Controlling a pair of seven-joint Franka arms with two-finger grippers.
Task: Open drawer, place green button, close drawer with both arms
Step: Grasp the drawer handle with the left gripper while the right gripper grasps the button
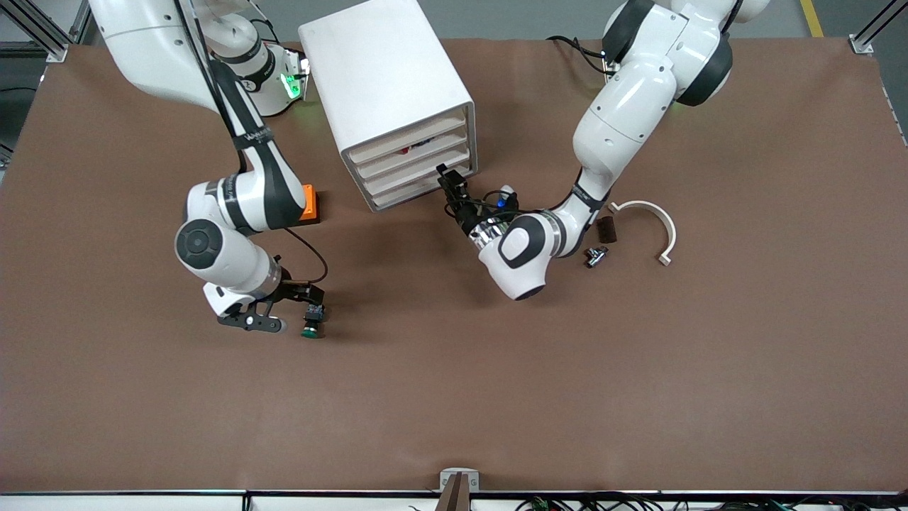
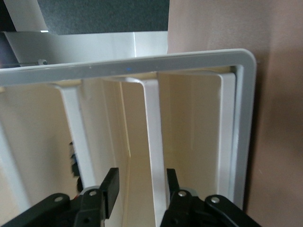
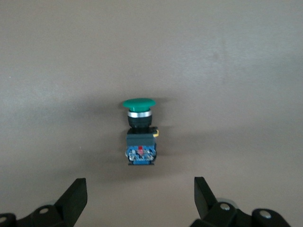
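Note:
The white cabinet (image 1: 386, 78) stands at the middle of the table with four stacked drawers, all pushed in. My left gripper (image 1: 448, 179) is at the front of a lower drawer (image 1: 404, 186), at its end toward the left arm. In the left wrist view my left gripper (image 2: 141, 185) is open, its fingers (image 2: 111, 187) straddling the drawer's white front ridge (image 2: 152, 127). The button (image 1: 312, 321) lies on its side on the table, nearer to the front camera than the cabinet. My right gripper (image 1: 294, 311) is open and empty, well above it. The green cap and blue base (image 3: 139, 135) show just past my right gripper (image 3: 139, 198).
An orange box (image 1: 310, 204) sits beside the right arm's elbow. Toward the left arm's end lie a white curved piece (image 1: 649, 216), a dark brown block (image 1: 605, 229) and a small black and silver part (image 1: 594, 255). Red and blue items show in an upper drawer (image 1: 415, 147).

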